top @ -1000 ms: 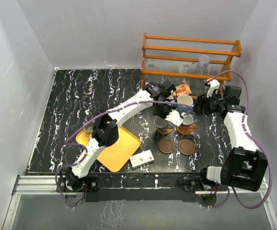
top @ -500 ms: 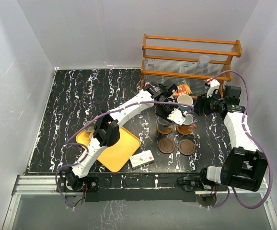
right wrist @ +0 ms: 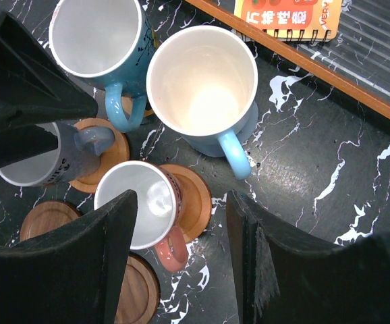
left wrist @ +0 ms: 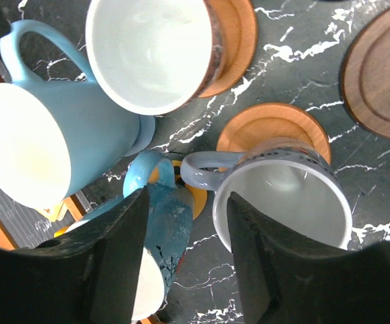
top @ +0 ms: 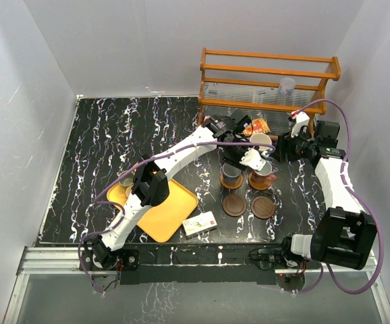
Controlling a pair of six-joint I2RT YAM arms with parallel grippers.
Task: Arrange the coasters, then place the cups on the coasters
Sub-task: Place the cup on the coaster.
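Note:
A grey cup (left wrist: pixel 283 196) stands on an orange-brown coaster (left wrist: pixel 272 128), beside my left gripper's right finger. My left gripper (left wrist: pixel 185 270) (top: pixel 249 159) is open, and nothing is gripped. A blue patterned cup (left wrist: pixel 158 229) stands by its left finger. An orange-brown cup (right wrist: pixel 141 209) sits on another orange-brown coaster (right wrist: pixel 196 199), below my open right gripper (right wrist: pixel 181 270). A light blue cup (right wrist: pixel 205 88) stands behind on a grey-blue coaster (right wrist: pixel 252 116). Two dark brown coasters (top: pixel 234 204) (top: pixel 263 206) lie bare in front. One more cup (top: pixel 125 181) sits at the yellow tray's far corner.
The yellow tray (top: pixel 158 209) lies front left under the left arm. A small white box (top: pixel 200 224) sits beside it. A wooden rack (top: pixel 269 74) with a clear plastic cup (top: pixel 287 86) stands at the back. An orange notebook (top: pixel 258 126) leans at its foot.
My left gripper has opened and let go of the grey cup, which now stands on its coaster. The right arm has not moved.

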